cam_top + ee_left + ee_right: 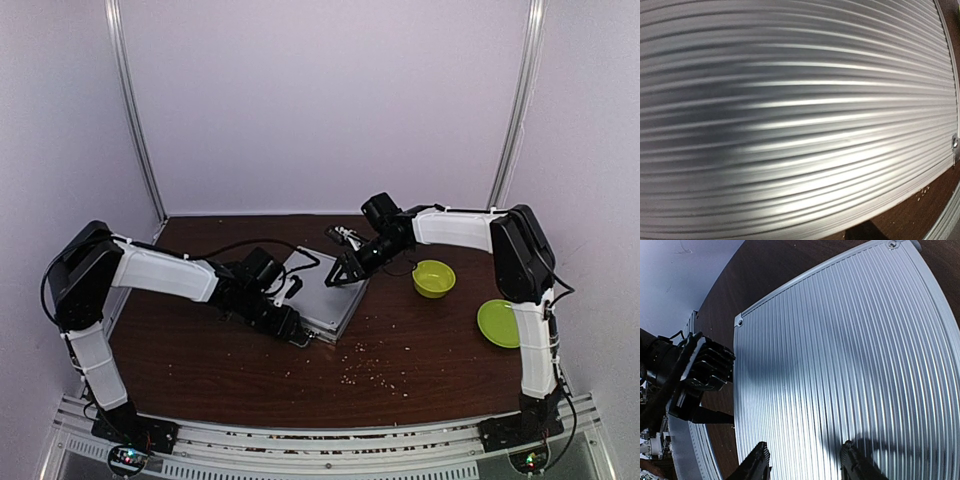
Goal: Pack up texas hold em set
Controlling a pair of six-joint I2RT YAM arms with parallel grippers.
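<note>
The closed silver case (328, 298) was laid flat on the worktop (200, 360). The right claw (805, 467) was held parted, empty, over its lid (840, 365); the left claw (292, 330) state could not be told.

Case lid (790, 125) blurred and cropped, right hand (804, 445) cut off below, scattered specks (375, 372) unidentifiable

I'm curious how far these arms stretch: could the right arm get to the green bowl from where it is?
Probably yes. The right gripper hangs over the far corner of the silver case, and the bowl sits close beside it on its right, with nothing standing between them.
</note>
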